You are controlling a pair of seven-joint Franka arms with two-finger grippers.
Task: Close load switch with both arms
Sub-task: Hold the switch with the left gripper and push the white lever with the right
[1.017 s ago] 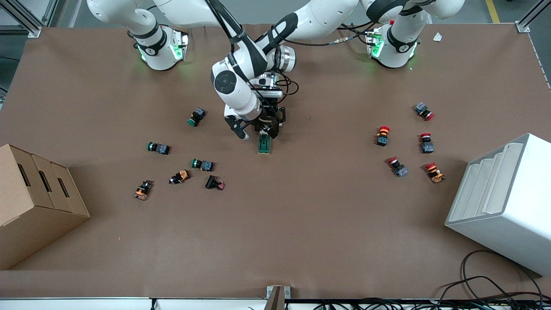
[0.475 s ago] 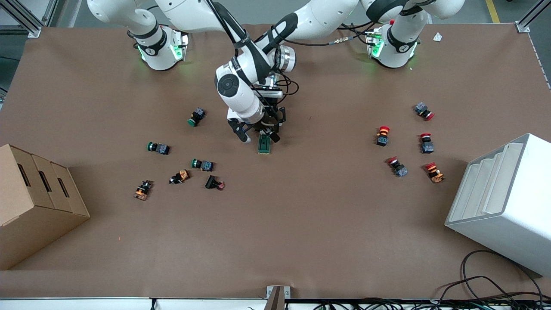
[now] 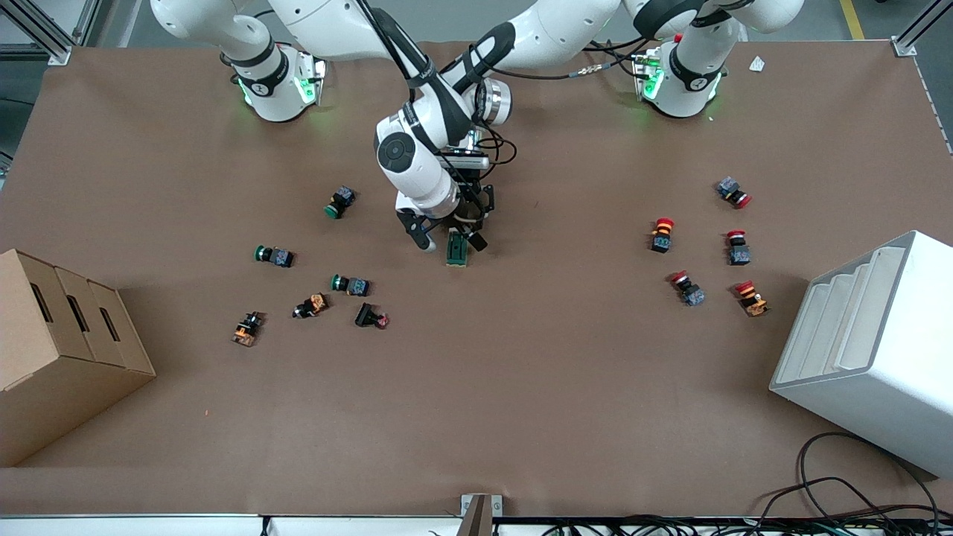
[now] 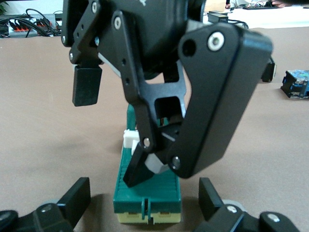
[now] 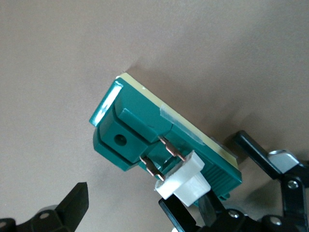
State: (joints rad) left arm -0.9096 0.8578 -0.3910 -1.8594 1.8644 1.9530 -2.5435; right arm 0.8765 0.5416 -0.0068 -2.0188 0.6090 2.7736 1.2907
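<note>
The load switch (image 3: 457,250), a dark green block on a cream base, lies mid-table. Its white lever (image 5: 186,181) stands raised on two copper blades. My left gripper (image 3: 463,223) is open, and its fingers (image 4: 77,198) straddle the switch's end (image 4: 147,200) that lies farther from the front camera, without touching it. My right gripper (image 3: 450,238) is open wide just above the switch. One right fingertip (image 5: 193,217) rests against the white lever, seen in the left wrist view (image 4: 130,140). The other fingertip (image 4: 87,84) hangs free in the air.
Green and orange pushbuttons (image 3: 350,286) lie scattered toward the right arm's end. Red mushroom buttons (image 3: 663,232) lie toward the left arm's end. A cardboard box (image 3: 59,350) and a white tiered bin (image 3: 871,350) stand at the table's ends.
The right arm's wrist and gripper have shifted a little toward the front camera and down onto the switch. The switch and the left gripper have stayed in place.
</note>
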